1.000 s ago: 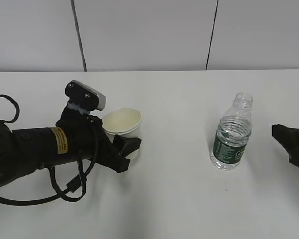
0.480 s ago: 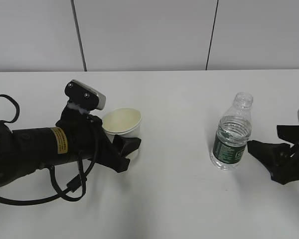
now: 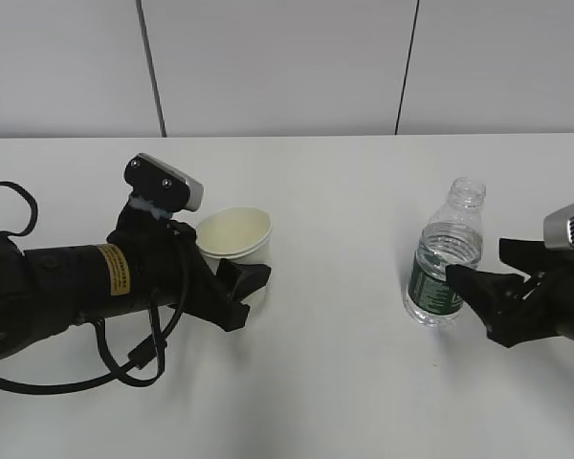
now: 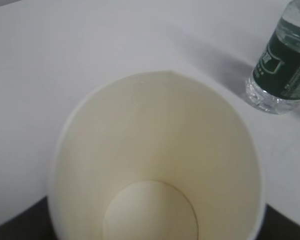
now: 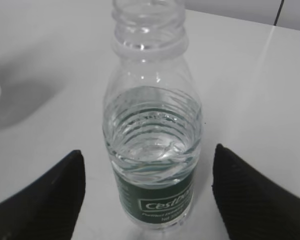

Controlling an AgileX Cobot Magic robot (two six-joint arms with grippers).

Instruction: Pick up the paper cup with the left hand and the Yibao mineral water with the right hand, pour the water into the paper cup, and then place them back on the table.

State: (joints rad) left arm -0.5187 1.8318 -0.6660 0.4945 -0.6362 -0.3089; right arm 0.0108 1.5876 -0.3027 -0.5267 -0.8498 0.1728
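The white paper cup (image 3: pixel 234 232) stands on the white table (image 3: pixel 344 382), left of centre, empty, cream inside (image 4: pixel 155 150). My left gripper (image 3: pixel 239 258) holds it around the lower wall, one finger in front, the other hidden behind it. The Yibao mineral water (image 3: pixel 445 258) stands upright to the right, capless, about half full, and also shows in the left wrist view (image 4: pixel 282 65). My right gripper (image 3: pixel 478 263) is open at label height, its fingers just short of the bottle (image 5: pixel 152 135), not touching it (image 5: pixel 147 195).
A grey wall with two dark vertical seams stands behind the table's far edge. The left arm's black cable (image 3: pixel 124 368) loops on the table in front of the arm. Bare table lies between cup and bottle.
My right gripper has come in from the right edge towards the bottle and is now nearly at it, its fingers open. The left arm and cup have not moved.
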